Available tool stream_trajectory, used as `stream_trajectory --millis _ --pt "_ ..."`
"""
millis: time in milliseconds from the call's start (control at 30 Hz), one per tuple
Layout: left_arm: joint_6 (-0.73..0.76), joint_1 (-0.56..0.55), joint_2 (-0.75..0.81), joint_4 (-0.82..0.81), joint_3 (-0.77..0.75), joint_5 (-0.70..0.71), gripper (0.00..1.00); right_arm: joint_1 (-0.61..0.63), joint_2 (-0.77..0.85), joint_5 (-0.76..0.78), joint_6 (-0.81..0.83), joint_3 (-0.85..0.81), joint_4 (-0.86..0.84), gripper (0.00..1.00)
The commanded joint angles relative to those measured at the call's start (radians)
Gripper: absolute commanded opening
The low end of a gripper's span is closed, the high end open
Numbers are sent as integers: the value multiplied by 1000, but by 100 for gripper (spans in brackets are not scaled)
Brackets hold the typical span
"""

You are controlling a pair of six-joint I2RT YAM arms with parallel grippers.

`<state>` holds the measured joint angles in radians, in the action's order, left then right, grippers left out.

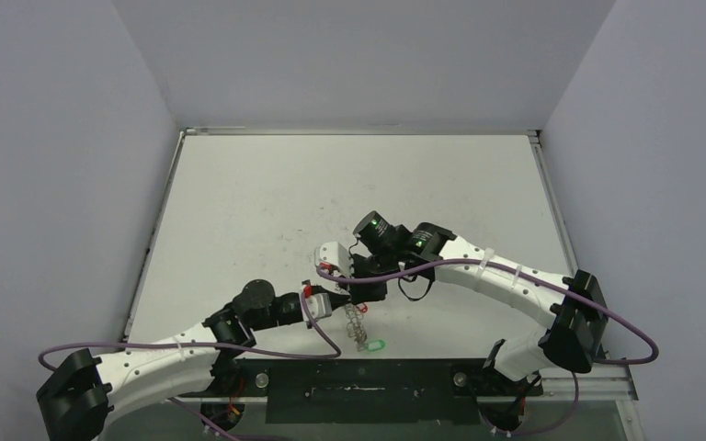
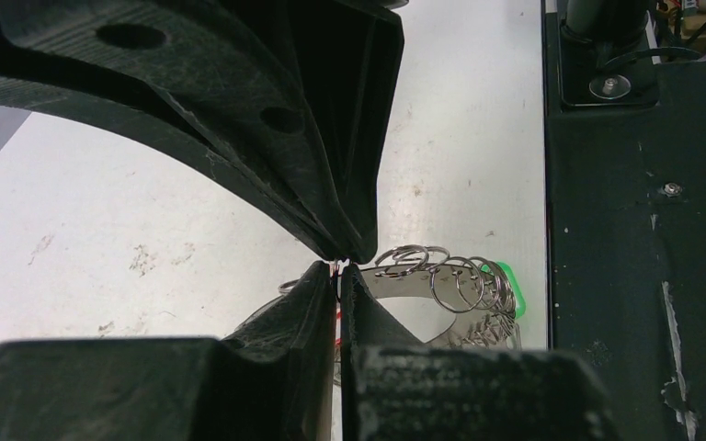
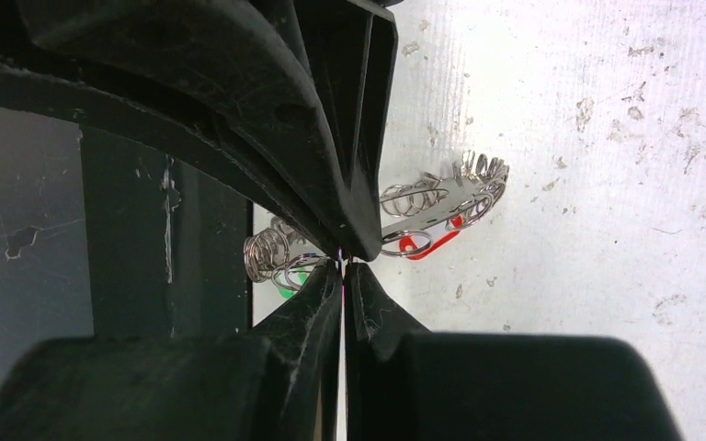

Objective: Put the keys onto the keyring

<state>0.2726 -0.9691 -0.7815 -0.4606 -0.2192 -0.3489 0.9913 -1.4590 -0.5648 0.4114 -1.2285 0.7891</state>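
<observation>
Where the white table (image 1: 331,184) meets the black base strip (image 1: 358,390), the green-tagged key (image 1: 374,345) lies closest to the arms, just beside the keyring (image 1: 357,323). The keyring sits tilted, its small wire loops fanned along the rim, and in the right wrist view the red-tagged key (image 3: 418,244) shows under its far side, touching it. Just beyond, both arms meet over the ring. The left gripper (image 2: 338,268) has its fingers pressed together at the ring's edge, with a thin red sliver in the seam; whether it pinches anything I cannot tell. The right gripper (image 3: 343,261) is likewise closed tip to tip against the rim, and its hold is hidden too. Past them the scuffed tabletop runs to the back wall
</observation>
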Motion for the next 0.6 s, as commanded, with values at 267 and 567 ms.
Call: stream_trajectory --millis 267,567 --pt "-68 -2 89 -197 56 68 0 -65 170 -63 -118 67 -274 56" --pt "45 -2 275 -245 166 -67 0 -160 432 -78 -197 308 -571 81"
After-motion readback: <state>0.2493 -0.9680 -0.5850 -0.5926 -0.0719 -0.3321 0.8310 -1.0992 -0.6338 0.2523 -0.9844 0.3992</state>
